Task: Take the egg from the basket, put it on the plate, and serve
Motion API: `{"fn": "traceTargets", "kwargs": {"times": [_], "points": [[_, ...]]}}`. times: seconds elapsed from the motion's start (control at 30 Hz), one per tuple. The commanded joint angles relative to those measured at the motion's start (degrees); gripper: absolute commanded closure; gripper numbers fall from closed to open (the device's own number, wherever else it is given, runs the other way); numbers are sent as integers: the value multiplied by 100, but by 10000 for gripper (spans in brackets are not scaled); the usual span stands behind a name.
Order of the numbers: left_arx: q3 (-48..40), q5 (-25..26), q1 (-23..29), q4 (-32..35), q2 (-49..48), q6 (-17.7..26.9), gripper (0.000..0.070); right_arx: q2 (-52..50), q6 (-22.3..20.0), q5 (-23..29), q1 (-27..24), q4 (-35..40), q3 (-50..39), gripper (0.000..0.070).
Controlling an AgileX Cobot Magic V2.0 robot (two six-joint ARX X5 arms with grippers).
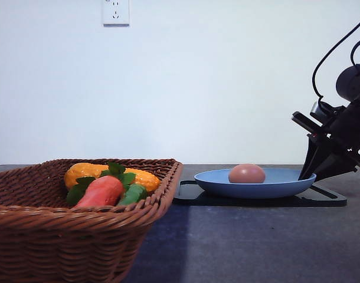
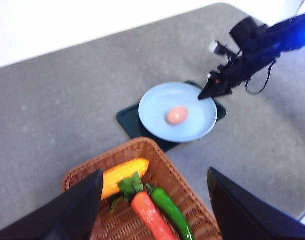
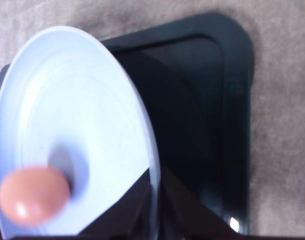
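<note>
The egg [image 1: 246,173] [image 2: 177,115] [image 3: 32,194] lies near the middle of the blue plate [image 1: 286,183] [image 2: 157,102] [image 3: 82,90], which rests on a flat black tray [image 1: 327,197]. My right gripper [image 1: 307,174] [image 2: 205,95] [image 3: 155,205] sits at the plate's right rim, one finger over the rim and one under it, shut on it. The wicker basket [image 1: 50,236] [image 2: 157,150] stands at the near left. High above the basket, my left gripper [image 2: 155,172] hangs open and holds nothing.
Corn [image 1: 79,173] [image 2: 122,175], a carrot with green leaves [image 1: 100,191] [image 2: 150,215] and a green pepper [image 1: 133,193] [image 2: 172,210] lie in the basket. Grey tabletop surrounds the tray [image 2: 127,120] [image 3: 212,100]. A white wall with a socket [image 1: 115,12] is behind.
</note>
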Motion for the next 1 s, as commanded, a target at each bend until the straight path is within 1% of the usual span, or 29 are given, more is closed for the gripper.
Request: {"fn": "traceTargets", "kwargs": {"times": [0.0,0.07,0.2,0.27,0.47,0.53,0.6,0.7,0.77,0.83,0.97], "points": [[129,-26,-37,16,54,-14,274,108,-27,65,-4,65,137,697],[129,-24,-37,27,82,-22,274,108,-27,169,0,85,137,667],[129,-24,-37,33,175,-35,274,108,-27,328,2,92,137,547],[129,-24,-37,30,232,-34,274,108,-31,385,1,122,137,508],[129,-24,-37,14,446,-26,274,96,-26,384,-14,89,268,502],[129,-29,-37,10,528,-4,274,69,-28,367,-39,-117,402,502],[129,-75,-35,24,626,14,274,53,-63,240,-83,-427,619,502],[129,-196,-35,36,792,77,288,-26,-234,155,-95,-914,951,502],[129,-335,-32,36,916,141,323,-138,-357,152,-123,-1195,1148,506],[129,-527,-13,38,1062,204,385,-295,-437,203,-153,-1388,1282,535],[129,-924,96,44,1387,480,570,-790,-597,425,-155,-1604,1341,661]]}}
